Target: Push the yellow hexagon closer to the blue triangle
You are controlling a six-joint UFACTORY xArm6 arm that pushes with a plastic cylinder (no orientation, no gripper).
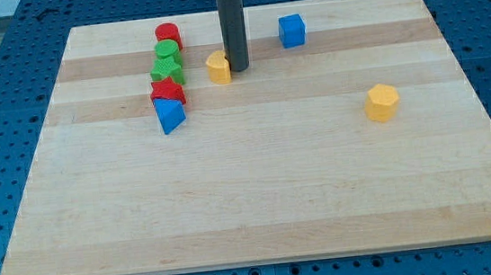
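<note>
The yellow hexagon (383, 102) lies alone on the right half of the wooden board (261, 208). The blue triangle (169, 115) lies at the left, at the bottom end of a column of blocks. My tip (239, 69) is near the view's top centre, far to the left of the hexagon and up and to the right of the triangle. It stands right beside a second yellow block (218, 68), on that block's right side; this block's shape is unclear.
Above the blue triangle, a column runs upward: a red block (168, 92), a green star-like block (166, 70), a green block (167, 51) and a red cylinder (168, 34). A blue cube (291, 30) sits to the right of my rod.
</note>
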